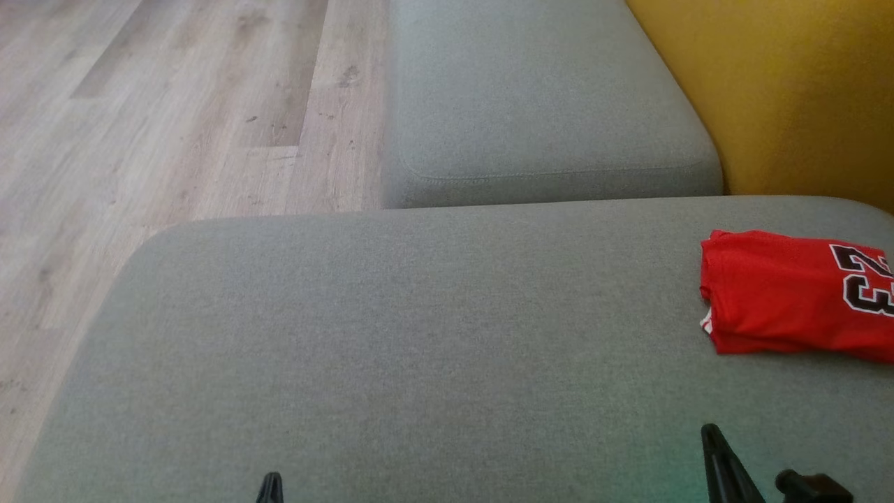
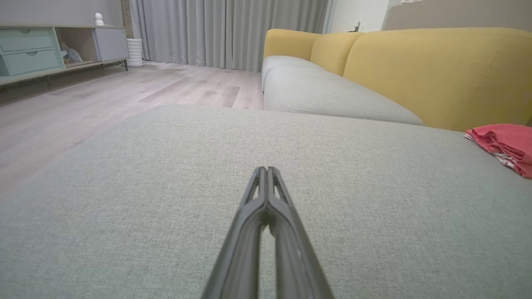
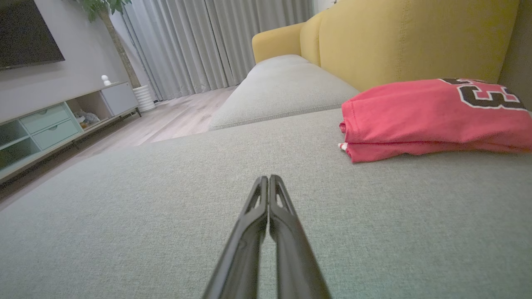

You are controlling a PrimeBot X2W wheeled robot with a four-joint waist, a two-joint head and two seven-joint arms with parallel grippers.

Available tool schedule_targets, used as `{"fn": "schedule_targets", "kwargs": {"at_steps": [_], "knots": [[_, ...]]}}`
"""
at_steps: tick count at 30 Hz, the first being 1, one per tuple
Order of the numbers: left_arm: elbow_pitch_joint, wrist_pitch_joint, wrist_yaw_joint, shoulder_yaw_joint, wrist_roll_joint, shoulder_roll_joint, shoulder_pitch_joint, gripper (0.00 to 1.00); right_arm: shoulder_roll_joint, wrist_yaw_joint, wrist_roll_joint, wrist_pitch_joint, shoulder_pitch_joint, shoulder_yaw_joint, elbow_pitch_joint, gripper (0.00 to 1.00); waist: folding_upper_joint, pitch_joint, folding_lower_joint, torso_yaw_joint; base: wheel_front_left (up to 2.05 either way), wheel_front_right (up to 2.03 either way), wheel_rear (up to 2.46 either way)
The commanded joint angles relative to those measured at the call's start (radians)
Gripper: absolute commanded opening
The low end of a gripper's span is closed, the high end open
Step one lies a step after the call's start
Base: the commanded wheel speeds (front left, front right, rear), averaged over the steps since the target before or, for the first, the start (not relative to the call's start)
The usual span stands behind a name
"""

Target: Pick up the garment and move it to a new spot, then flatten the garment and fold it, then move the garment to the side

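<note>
Task looks essentially finished. Garment [image 1: 789, 293] is folded into a compact rectangle at the far right of the grey sofa cushion [image 1: 419, 335], close to the yellow backrest [image 1: 789, 91] and partly cut off by the head view's right edge. Pick, flatten, fold and the move to the side all read as done. I'd say nothing is left except maybe parking the arms.

Left gripper [image 2: 266, 170]: fingers pressed together, holding nothing, low over bare cushion, well apart from the garment. Right gripper [image 3: 269, 178]: same, fingers closed and empty, near the garment but not touching it.

Garment: red jersey, black number with white outline facing up (digits cropped, looks like 23). Stacked layers show at the near edge, with a bit of white trim poking out at the corner. Edges fairly even, top surface flat.
</note>
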Motion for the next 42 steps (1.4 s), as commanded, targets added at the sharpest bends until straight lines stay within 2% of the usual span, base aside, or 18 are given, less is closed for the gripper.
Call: {"fn": "schedule_targets", "kwargs": {"at_steps": [1,42], "knots": [[-0.027,0.01,-0.008,0.023,-0.033,0.0,-0.058,0.0,-0.001,0.0,0.036,0.011,-0.06,-0.006,-0.035,0.0,0.0,0.003,0.0,0.0,0.0,0.0,0.0],[-0.013,0.126,-0.075,0.12,-0.509,-0.001,-0.181,0.0,-0.003,0.0,0.517,0.125,-0.158,-0.053,-0.047,0.0,0.0,0.077,0.0,-0.009,0.0,0.0,0.0]]}}
